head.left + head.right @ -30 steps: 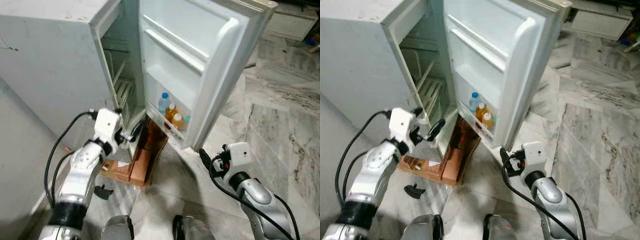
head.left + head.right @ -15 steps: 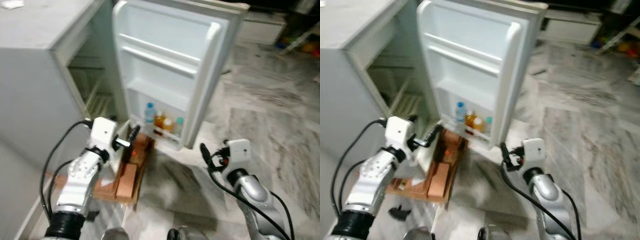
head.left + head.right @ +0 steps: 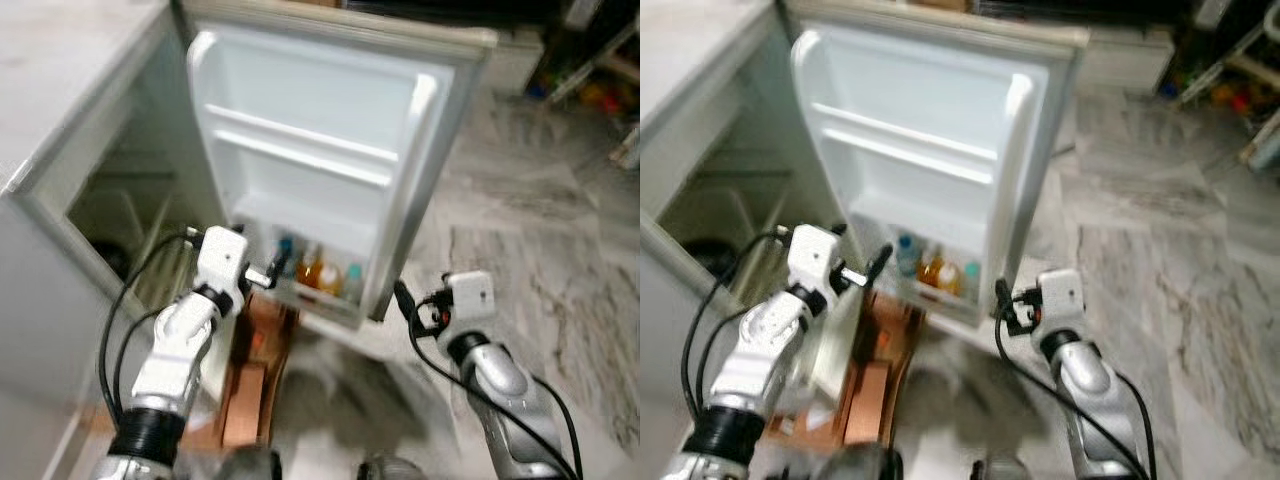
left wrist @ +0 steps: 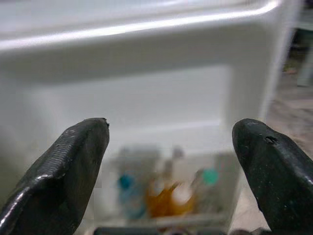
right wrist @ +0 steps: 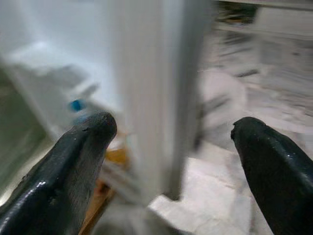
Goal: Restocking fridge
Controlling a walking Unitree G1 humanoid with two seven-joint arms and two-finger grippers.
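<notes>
both jaws (image 3: 272,272) agape by blurry, seemingly stocked fridge door (image 3: 320,130).

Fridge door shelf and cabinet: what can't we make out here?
- Bottles in the door's bottom shelf: motion blur in the eye views, out of focus in the left wrist view; labels and exact count unreadable.
- Fridge interior: dark, cut off by the cabinet wall.
- Cardboard box: contents blurred, partly behind the left tool.
</notes>
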